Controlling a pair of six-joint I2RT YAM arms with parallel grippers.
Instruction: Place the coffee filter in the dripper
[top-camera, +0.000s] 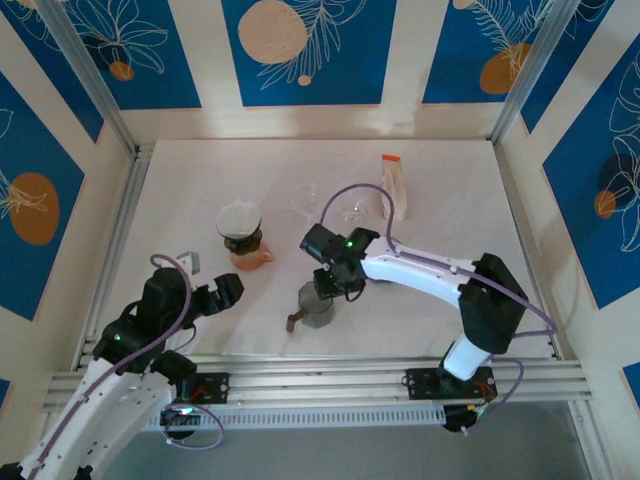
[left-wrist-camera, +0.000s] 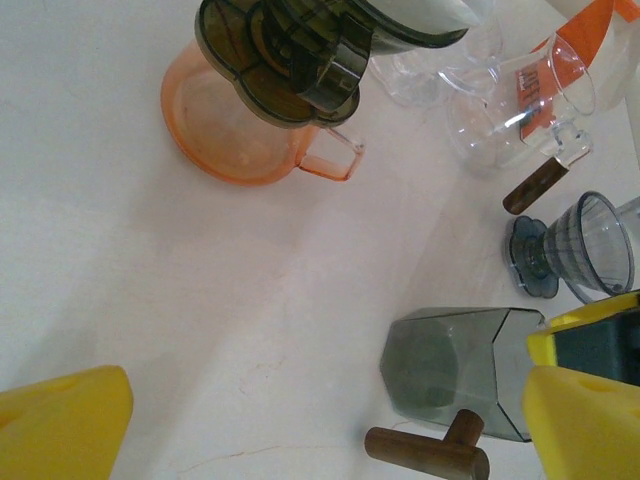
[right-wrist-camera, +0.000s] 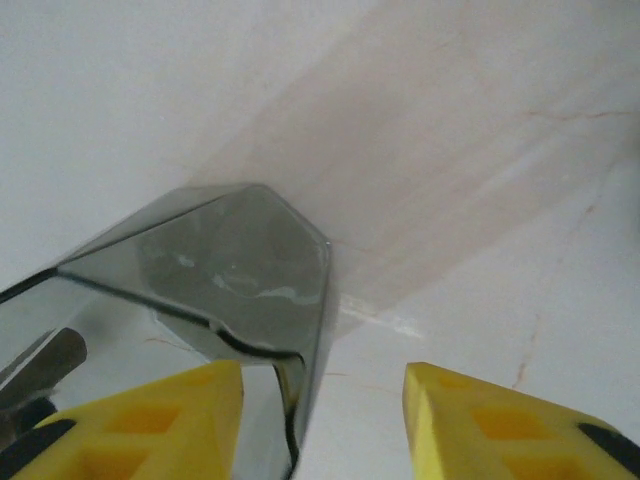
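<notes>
Your left gripper (top-camera: 228, 290) sits at the near left, fingers spread as wide as they go, with nothing between them. Just behind it, the white coffee filter (top-camera: 238, 218) rests in the dark dripper (left-wrist-camera: 280, 60) on the orange cup (left-wrist-camera: 240, 140), so the placing step looks done to me. The filter's mouth faces up and its point down, long axis upright. Further right, your right gripper (right-wrist-camera: 320, 385) straddles the rim wall of the smoky grey vessel (left-wrist-camera: 450, 380), fingers half apart, not pinching it. Next, I'd lift that arm straight up, clear of the rim, without tipping the vessel.
</notes>
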